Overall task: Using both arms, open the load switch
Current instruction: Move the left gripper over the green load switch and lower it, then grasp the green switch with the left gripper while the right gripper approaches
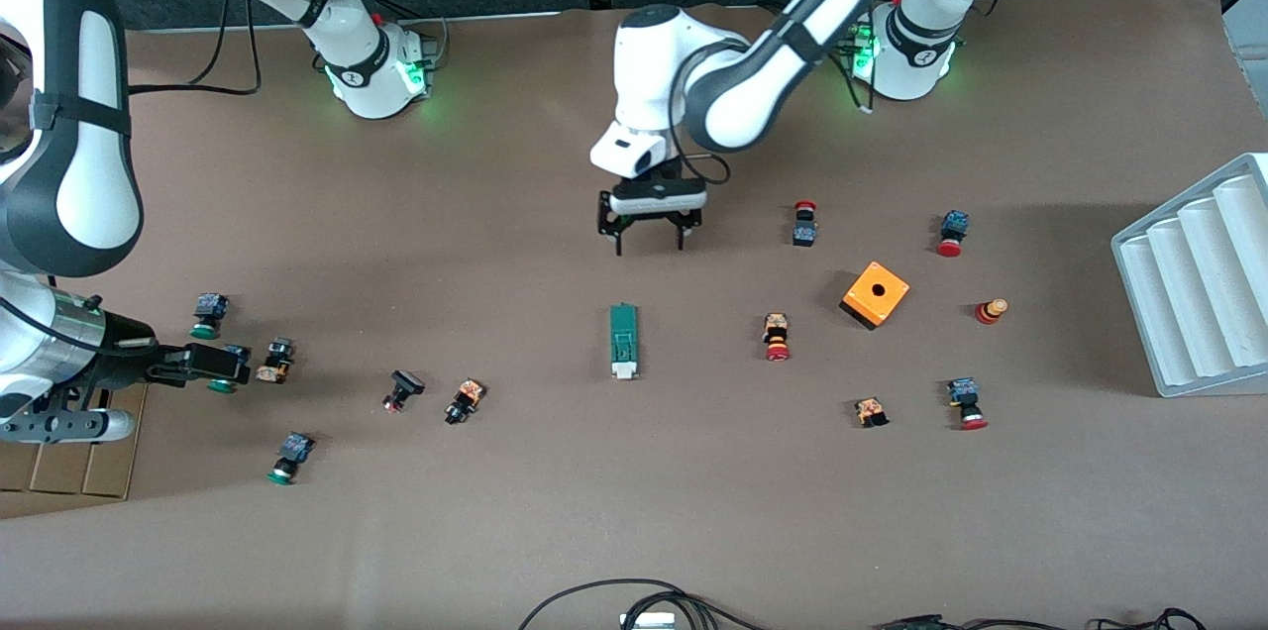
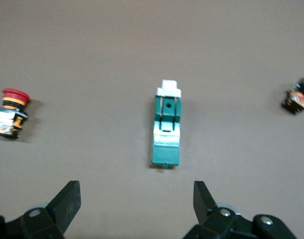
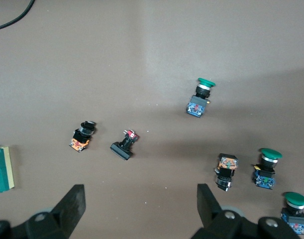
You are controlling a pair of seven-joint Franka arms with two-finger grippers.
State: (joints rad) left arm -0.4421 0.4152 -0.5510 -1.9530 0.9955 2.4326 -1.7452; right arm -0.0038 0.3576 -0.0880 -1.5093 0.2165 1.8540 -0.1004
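The load switch (image 1: pixel 623 341) lies flat mid-table, a narrow dark-green block whose white end points toward the front camera. In the left wrist view the load switch (image 2: pixel 166 134) lies ahead of the fingers. My left gripper (image 1: pixel 650 244) (image 2: pixel 137 191) hangs open and empty over bare table just off the switch's green end. My right gripper (image 1: pixel 223 367) (image 3: pixel 139 191) hangs open and empty over the push buttons at the right arm's end of the table. The right wrist view catches only a corner of the load switch (image 3: pixel 1 169) at the picture's edge.
Green-capped buttons (image 1: pixel 207 313) and black ones (image 1: pixel 464 400) lie scattered toward the right arm's end. Red-capped buttons (image 1: pixel 777 337) and an orange cube (image 1: pixel 875 294) lie toward the left arm's end, with a white ribbed rack (image 1: pixel 1199 283) at that table edge. Cables (image 1: pixel 634 600) trail along the front edge.
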